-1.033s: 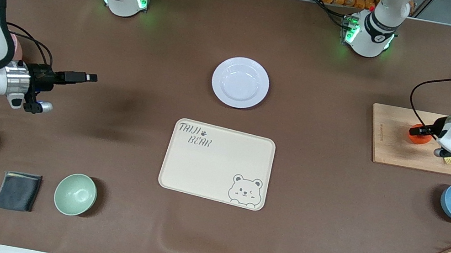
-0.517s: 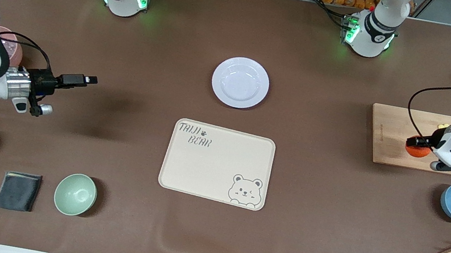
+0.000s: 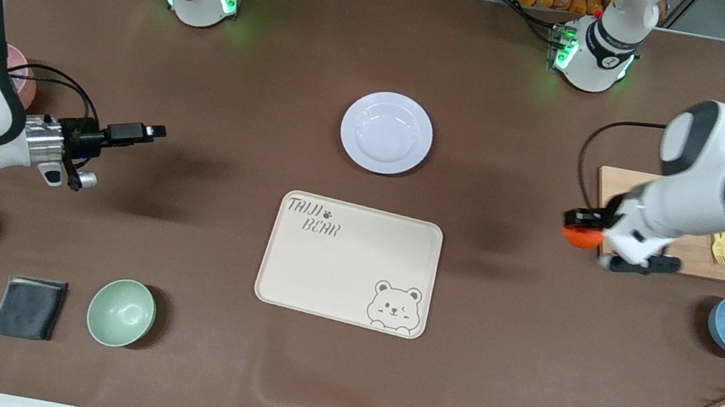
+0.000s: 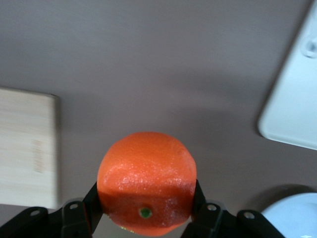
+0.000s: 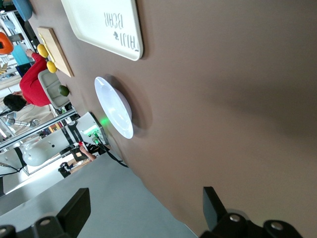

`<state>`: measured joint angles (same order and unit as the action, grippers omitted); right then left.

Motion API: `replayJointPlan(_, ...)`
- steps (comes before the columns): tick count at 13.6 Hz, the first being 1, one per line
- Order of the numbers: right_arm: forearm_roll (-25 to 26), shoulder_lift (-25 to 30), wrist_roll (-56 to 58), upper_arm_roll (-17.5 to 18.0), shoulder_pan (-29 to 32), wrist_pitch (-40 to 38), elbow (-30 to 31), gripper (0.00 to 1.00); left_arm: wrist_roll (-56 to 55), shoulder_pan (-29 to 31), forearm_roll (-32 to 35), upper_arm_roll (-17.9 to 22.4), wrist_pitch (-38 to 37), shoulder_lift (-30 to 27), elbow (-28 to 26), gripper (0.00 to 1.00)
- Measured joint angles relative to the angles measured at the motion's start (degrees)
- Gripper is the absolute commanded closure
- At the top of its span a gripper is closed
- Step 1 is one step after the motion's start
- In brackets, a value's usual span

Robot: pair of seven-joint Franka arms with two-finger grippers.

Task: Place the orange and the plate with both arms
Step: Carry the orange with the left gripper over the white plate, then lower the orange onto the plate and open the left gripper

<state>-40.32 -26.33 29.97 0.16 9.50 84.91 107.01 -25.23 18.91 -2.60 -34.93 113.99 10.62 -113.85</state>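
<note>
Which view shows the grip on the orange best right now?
The left wrist view: the orange fills it, clamped between both fingers of the left gripper. The front view shows it small, held over bare table beside the cutting board. The right wrist view catches only a sliver at the edge.

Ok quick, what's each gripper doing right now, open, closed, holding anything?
Left gripper: shut on the orange, carried in the air just off the cutting board.
Right gripper: open, holding nothing, over bare table.
</note>
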Motion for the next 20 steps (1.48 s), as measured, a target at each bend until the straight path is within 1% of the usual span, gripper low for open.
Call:
replayJointPlan(1, -0.2, 0.0, 0.0, 0.1, -0.8, 0.5, 0.2, 0.00, -4.5, -1.9, 0.0, -1.7, 0.0, 1.1, 0.8, 1.00)
replayJointPlan(2, -1.2, -0.1, 0.0, 0.2, -1.7, 1.2, 0.6, 0.00, -8.9, -4.6, 0.0, -2.3, 0.3, 2.2, 1.5, 1.00)
replayJointPlan(4, -5.0, -0.3, 1.8, 0.2, -2.8, 3.5, 3.1, 0.00, -18.0, -10.9, 0.0, -2.5, 2.2, 4.5, 2.0, 1.00)
replayJointPlan(6, -7.6, -0.6, 5.0, 0.3, -4.2, 6.9, 6.1, 0.00, -24.8, -16.5, 0.0, -2.5, 4.5, 6.9, 1.9, 1.00)
replayJointPlan(8, -10.3, -0.9, 5.9, 0.3, -6.2, 8.9, 8.1, 0.00, -31.3, -21.5, 0.0, -2.5, 7.5, 8.8, 1.2, 1.00)
replayJointPlan(12, -14.0, -1.0, 7.4, 0.4, -9.9, 12.6, 11.2, 0.00, -43.2, -31.4, 0.4, -2.4, 15.7, 11.4, -2.2, 1.00)
replayJointPlan(14, -14.6, -1.0, 8.0, 0.4, -11.0, 14.3, 12.6, 0.00, -48.5, -34.5, 4.0, -2.3, 18.4, 13.9, -2.8, 1.00)
replayJointPlan(17, -15.0, -1.0, 8.8, 0.4, -11.8, 15.0, 13.5, 0.00, -54.5, -36.1, 9.2, -2.2, 21.3, 18.7, -2.9, 1.00)
replayJointPlan(18, -16.1, -1.0, 8.8, 0.4, -12.4, 15.6, 13.8, 0.00, -55.2, -36.3, 9.9, -2.2, 21.9, 19.8, -2.8, 0.96)
replayJointPlan(20, -19.5, -1.0, 8.9, 0.5, -14.7, 17.6, 15.1, 0.00, -56.6, -37.2, 10.4, -2.1, 23.0, 21.4, -2.6, 0.75)
